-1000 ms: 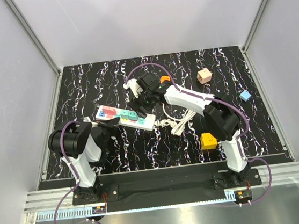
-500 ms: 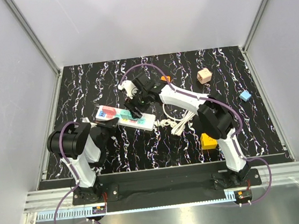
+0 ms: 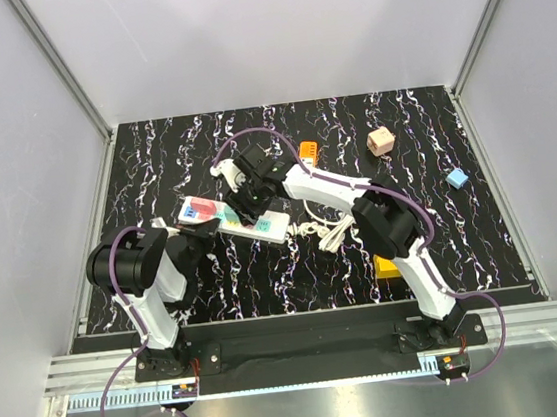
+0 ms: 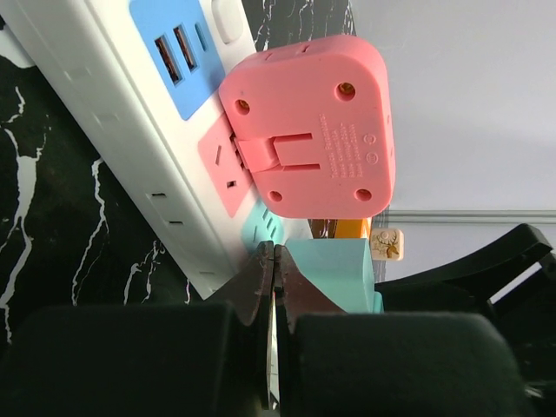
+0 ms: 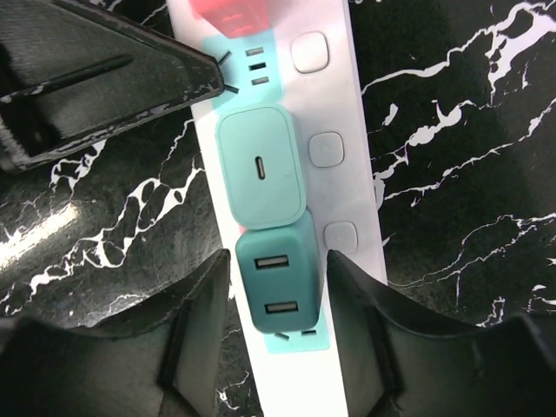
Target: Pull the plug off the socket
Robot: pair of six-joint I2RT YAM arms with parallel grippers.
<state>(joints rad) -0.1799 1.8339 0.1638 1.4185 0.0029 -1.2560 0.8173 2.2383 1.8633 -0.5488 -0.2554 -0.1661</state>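
Our right claw (image 5: 276, 261) has swung toward 9 o'clock, open astride the dark teal USB plug (image 5: 278, 304) for pulling; our closed left claw (image 4: 274, 261) braces the white power strip (image 5: 343, 95).

The left claw (image 4: 274, 261) lies low, its fingers pressed together. The right claw (image 5: 278, 291) points down at the desk, fingers spread apart.

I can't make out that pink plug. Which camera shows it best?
The left wrist view: the pink plug is large and close, its back and screws clear. The right wrist view catches only its blurred edge; the top view shows a tiny pink speck.
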